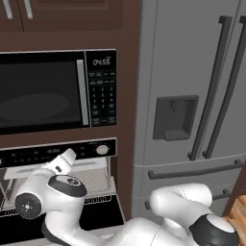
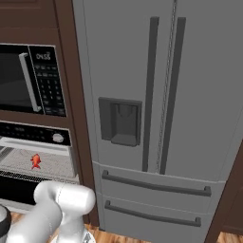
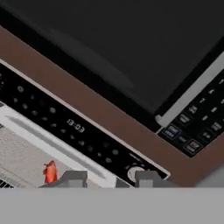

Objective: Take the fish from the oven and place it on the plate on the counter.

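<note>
microwave (image 1: 45,91) clock 04:55, oven (image 3: 78,131) display perhaps 13:03, fish (image 2: 35,161) inside

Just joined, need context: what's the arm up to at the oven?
The white arm is reaching toward the open built-in silver oven. The small red-orange fish lies on the wire rack inside, not yet grasped. In the hand view, the gripper sits in front of the oven's black control strip, beside the fish, jaws apart with nothing between them.

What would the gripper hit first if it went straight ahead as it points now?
Probably the microwave: the gripper aims above the oven's control strip, toward the dark door. Depth is unclear. The fish lies below that line.
</note>
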Available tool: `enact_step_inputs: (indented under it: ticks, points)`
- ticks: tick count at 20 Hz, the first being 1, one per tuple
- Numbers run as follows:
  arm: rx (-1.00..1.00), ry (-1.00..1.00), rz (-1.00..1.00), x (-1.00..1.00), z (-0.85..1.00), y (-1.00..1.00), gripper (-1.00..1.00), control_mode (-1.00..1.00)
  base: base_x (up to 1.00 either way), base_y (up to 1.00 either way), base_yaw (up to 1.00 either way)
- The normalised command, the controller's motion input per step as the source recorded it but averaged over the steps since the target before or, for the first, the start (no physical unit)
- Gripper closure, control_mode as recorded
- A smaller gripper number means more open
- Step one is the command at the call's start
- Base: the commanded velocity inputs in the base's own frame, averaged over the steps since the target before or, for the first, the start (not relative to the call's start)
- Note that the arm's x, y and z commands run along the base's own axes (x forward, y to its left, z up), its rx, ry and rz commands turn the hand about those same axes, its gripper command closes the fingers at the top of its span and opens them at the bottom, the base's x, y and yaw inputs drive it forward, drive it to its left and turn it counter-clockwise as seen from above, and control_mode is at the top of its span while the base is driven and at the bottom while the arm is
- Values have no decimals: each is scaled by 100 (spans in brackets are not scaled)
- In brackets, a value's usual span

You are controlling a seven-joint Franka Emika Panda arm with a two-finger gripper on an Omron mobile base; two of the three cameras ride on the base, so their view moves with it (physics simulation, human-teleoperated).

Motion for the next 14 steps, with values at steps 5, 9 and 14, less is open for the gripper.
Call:
enact_step_inputs:
  ticks: [5,9,14]
  points:
    - [39,59,0,17,-6,-5,-100,-100,0,0,0]
    - [1,50,1,31,-27,-1,-100,-100,0,0,0]
    - [27,7,0,28,-57,-18,-100,-100,0,0,0]
